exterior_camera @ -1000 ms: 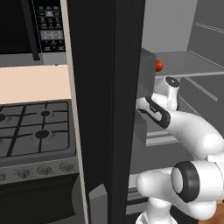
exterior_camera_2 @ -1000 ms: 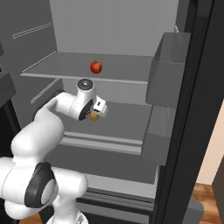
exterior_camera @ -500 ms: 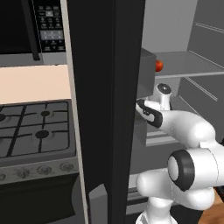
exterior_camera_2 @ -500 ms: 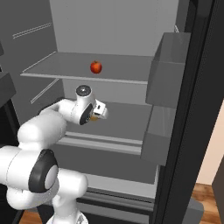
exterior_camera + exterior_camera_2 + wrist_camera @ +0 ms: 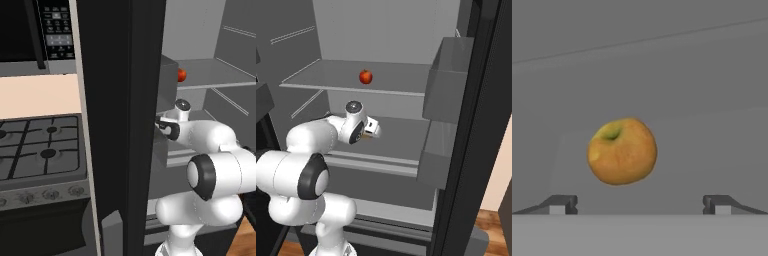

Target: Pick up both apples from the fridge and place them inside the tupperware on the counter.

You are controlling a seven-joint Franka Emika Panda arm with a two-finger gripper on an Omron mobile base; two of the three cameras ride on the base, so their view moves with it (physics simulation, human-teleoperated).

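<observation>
Looking along the pincer (image 5: 640,204), you've got the yellow-orange apple (image 5: 622,151) dead ahead, sitting on the grey fridge shelf just beyond the fingertips (image 5: 562,204). Jaws are spread wide, one tip on each side of the view, nothing between them and no contact with the fruit. In the right base view the hand sits inside the fridge (image 5: 391,45) over the middle shelf (image 5: 401,137), pointing toward the far right. Red apple (image 5: 365,76) is on the upper shelf (image 5: 331,80), above the hand and well apart from it; you can also spot it in the left base view (image 5: 181,75) past the edge of the black door (image 5: 120,125). Grey door bins (image 5: 448,80) hang to the right of the shelves. Stove (image 5: 37,145) sits left of the door.
</observation>
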